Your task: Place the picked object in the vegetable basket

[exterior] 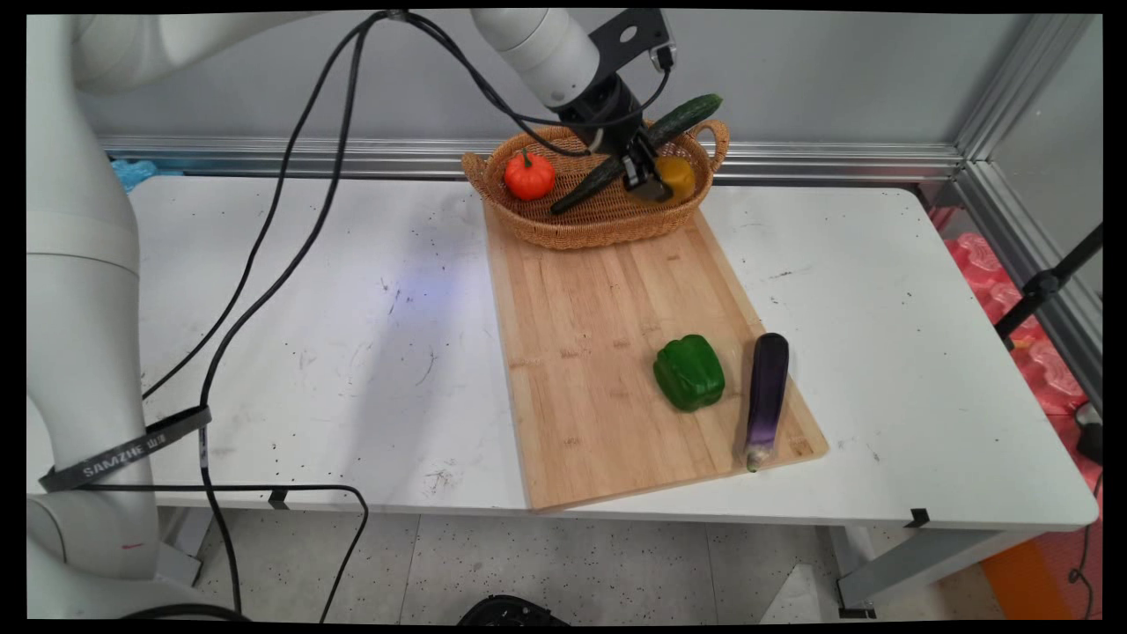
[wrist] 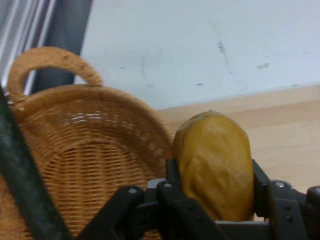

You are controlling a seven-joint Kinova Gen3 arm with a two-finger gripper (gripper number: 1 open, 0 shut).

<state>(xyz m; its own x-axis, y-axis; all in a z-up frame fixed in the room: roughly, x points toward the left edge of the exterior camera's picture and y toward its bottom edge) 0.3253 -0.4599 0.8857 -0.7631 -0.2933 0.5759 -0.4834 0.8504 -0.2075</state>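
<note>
- basket [exterior: 599,220]: woven wicker, tan, ribbed and rough; slight sheen on the weave in hand view
- cutting board [exterior: 607,370]: pale wood, visible grain, matt
- table [exterior: 352,335]: white, smooth, scuffed and speckled
- yellow fruit [wrist: 215,165]: waxy, faintly dimpled skin, dull shine
- green pepper [exterior: 689,372]: glossy, plastic look
- eggplant [exterior: 766,396]: glossy purple skin
- gripper [wrist: 210,200]: black, matt, with metal screws

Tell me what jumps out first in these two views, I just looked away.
The gripper sits over the wicker basket at the board's far end, its fingers shut on a yellow-orange fruit. A long cucumber lies slantwise across the basket beside a small orange pumpkin. Near the cutting board's front right, a green pepper lies left of an eggplant.
</note>
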